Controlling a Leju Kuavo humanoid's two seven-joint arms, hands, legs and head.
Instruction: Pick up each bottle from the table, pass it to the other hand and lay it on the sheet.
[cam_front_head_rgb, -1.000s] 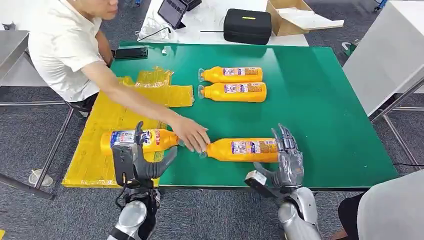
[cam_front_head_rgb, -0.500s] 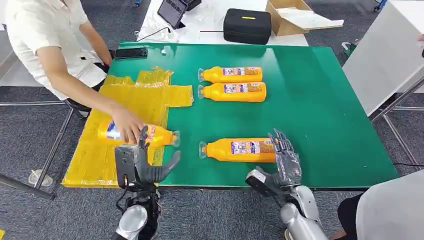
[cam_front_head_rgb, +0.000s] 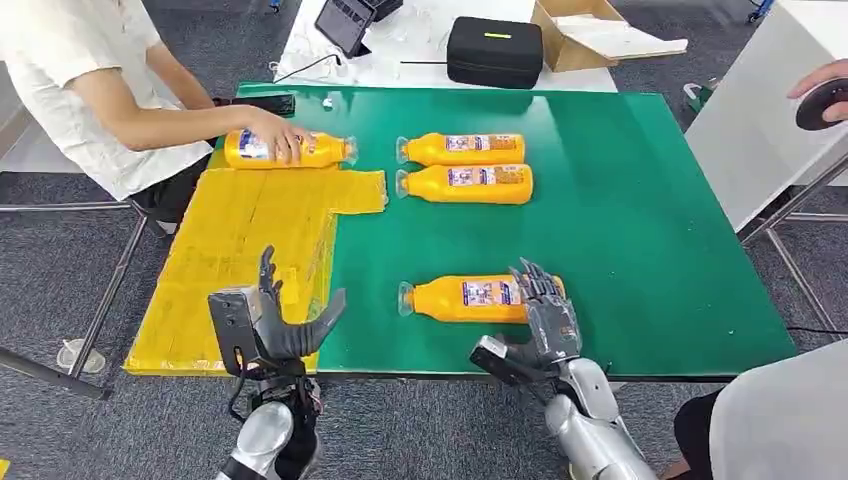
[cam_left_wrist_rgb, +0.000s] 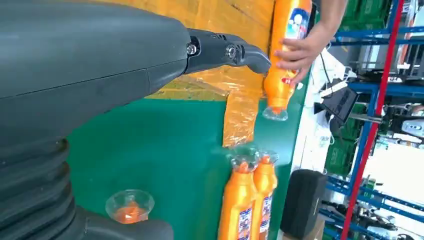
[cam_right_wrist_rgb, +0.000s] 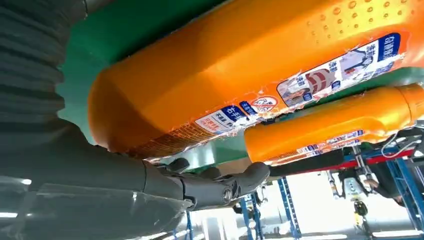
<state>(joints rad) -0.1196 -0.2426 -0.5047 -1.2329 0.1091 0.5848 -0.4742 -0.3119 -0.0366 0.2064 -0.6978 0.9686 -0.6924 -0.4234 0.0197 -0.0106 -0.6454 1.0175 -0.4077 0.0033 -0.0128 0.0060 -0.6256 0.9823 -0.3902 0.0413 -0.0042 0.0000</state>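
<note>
An orange bottle (cam_front_head_rgb: 470, 298) (cam_right_wrist_rgb: 250, 70) lies on the green table (cam_front_head_rgb: 640, 200), cap to the left. My right hand (cam_front_head_rgb: 545, 315) rests against its base end with its fingers (cam_right_wrist_rgb: 215, 187) spread over it; the bottle still lies on the table. My left hand (cam_front_head_rgb: 275, 325) is open and holds nothing, above the near edge of the yellow sheet (cam_front_head_rgb: 240, 250). At the sheet's far end a person's hand holds another orange bottle (cam_front_head_rgb: 285, 150) (cam_left_wrist_rgb: 285, 55). Two more bottles (cam_front_head_rgb: 465, 149) (cam_front_head_rgb: 468, 184) lie side by side mid-table.
A black case (cam_front_head_rgb: 494, 50), a cardboard box (cam_front_head_rgb: 590, 30) and a tablet (cam_front_head_rgb: 345, 22) stand on the white table behind. A second person's hand with a dark disc (cam_front_head_rgb: 822, 100) shows at the right edge, over a white table (cam_front_head_rgb: 770, 120).
The person has carried the bottle from the near part of the sheet to its far end. My right hand has slid in closer over the near bottle's base.
</note>
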